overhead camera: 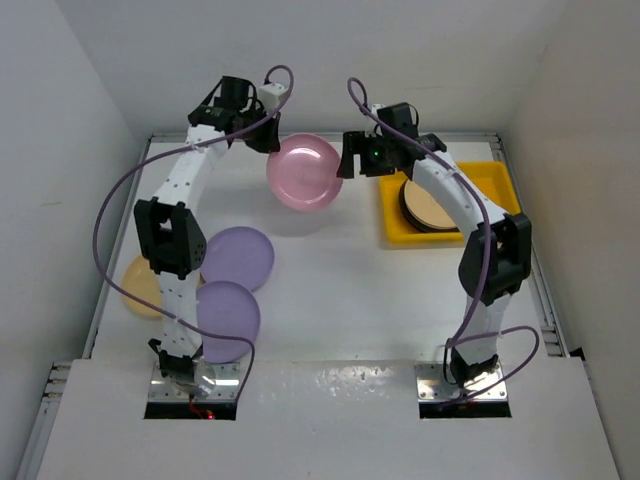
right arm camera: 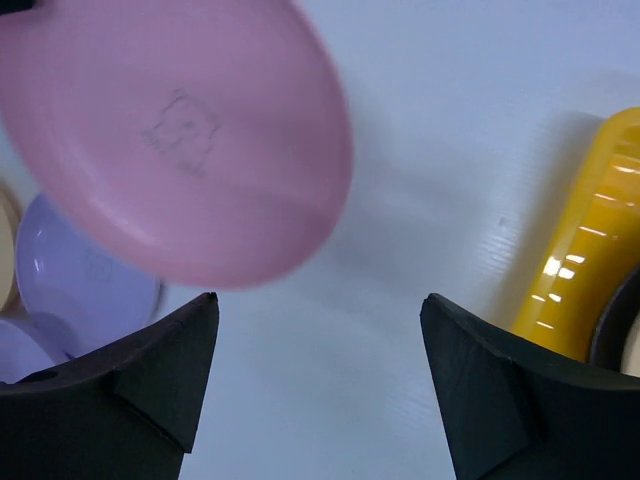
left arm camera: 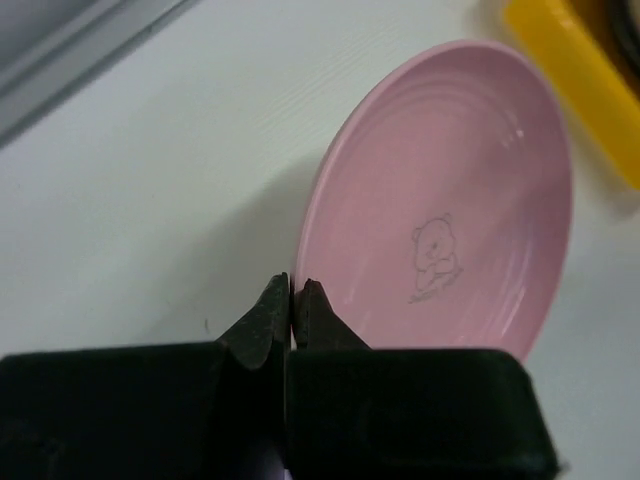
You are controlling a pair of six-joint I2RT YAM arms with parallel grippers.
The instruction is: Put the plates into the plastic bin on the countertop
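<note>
**A:** Where was the pink plate (overhead camera: 305,172)?

**B:** Between the two arms, left of the yellow bin (overhead camera: 497,186) and not in it. It was round, shallow and glossy, with faint rings near the rim and a small bear outline in the middle. It hung tilted, apparently off the countertop (overhead camera: 340,290).

**A:** What had hold of it?

**B:** The left gripper (left arm camera: 292,298). Its black fingers were pinched nearly together on the plate's near rim. The right gripper (right arm camera: 316,335) held nothing. Its two dark wedge-shaped fingers stood wide apart, close to the plate's other edge.

**A:** And the bin?

**B:** It was bright hard plastic with low walls, at the far right of the smooth white countertop. In its left half lay a tan plate (overhead camera: 432,205) with a dark rim showing under it.

**A:** Anything else?

**B:** Two lilac plates (overhead camera: 238,257) lay flat and close together by the left arm. A yellowish plate (overhead camera: 140,285) sat partly behind that arm.
</note>
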